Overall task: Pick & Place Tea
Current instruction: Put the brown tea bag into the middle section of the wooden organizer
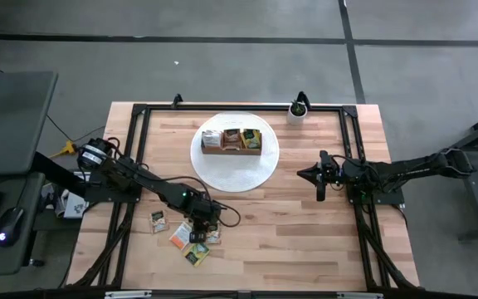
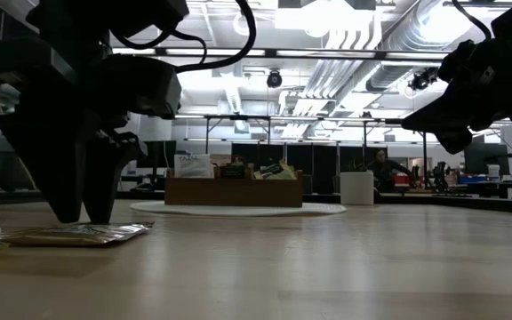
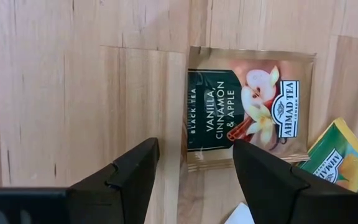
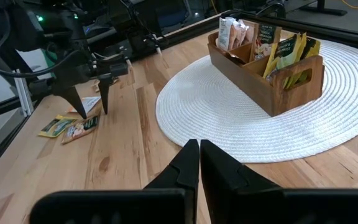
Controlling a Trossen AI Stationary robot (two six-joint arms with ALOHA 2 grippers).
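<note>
High view: the tabletop (image 1: 305,241) carries a white round mat (image 1: 235,170) with a three-compartment wooden box (image 1: 232,148), partly filled. Left end effector (image 3: 191,180), fingers half open and empty, hangs over a tan tea sachet (image 3: 247,106); it should straddle the edge squarely before closing. Four loose sachets (image 1: 181,237) lie near-left. Right end effector (image 4: 199,165) waits closed, empty.

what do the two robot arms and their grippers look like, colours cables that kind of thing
Both arms are matte black, built of jointed segments. The left gripper has two flat, wedge-shaped black fingers tapering to blunt tips; the right gripper has the same black tapered fingers. Black cables loop along the left arm, which carries a small green light near the wrist. The right arm looks the same.
</note>
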